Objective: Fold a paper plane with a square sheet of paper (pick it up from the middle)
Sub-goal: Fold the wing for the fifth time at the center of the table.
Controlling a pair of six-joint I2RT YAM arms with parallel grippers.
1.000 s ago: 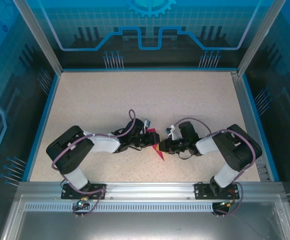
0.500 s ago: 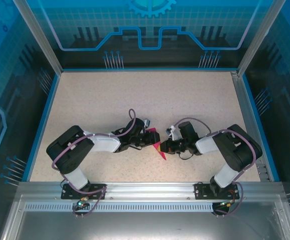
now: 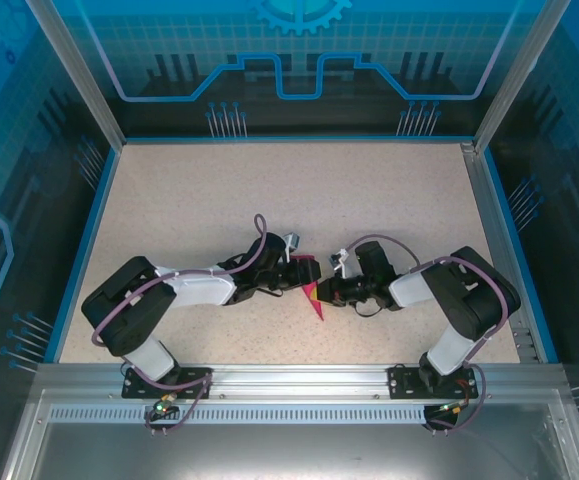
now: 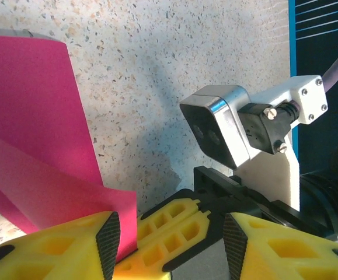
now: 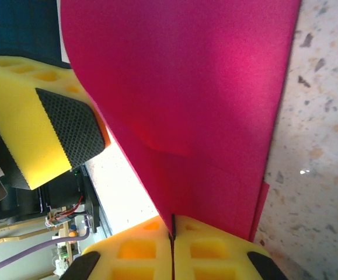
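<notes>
So, top view first: the paper (image 3: 312, 297) is found near the middle of the table (image 3: 219, 200), already folded into a narrow pink piece with its tip pointing toward the arm bases. It is held up between the left gripper (image 3: 301, 276) and the right gripper (image 3: 321, 292), which meet nose to nose. Compared with a second ago, the left arm's elbow has been swung outward and lower, while the paper itself has barely been moved.

Left wrist view: the left gripper's jaws are seen standing apart, a bit wider than before, with nothing pinched between them. The paper (image 4: 34, 128) is hanging just beside one pad (image 4: 107, 242), and the right gripper's yellow fingers (image 4: 169, 230) are sitting in the gap. Whether that pad is actually touching the paper can't be told.

Right wrist view: the right gripper (image 5: 171, 236) is shut tight on the lower edge of the paper (image 5: 186, 87), with a crease visible across it. One finger of the left gripper (image 5: 58, 125) is parked off to the side, clear of the sheet.

So it looks like the paper has just been handed over: let go on the left, clamped on the right. Probably a re-grip is being set up for the next fold, and plenty of folding is still left.
</notes>
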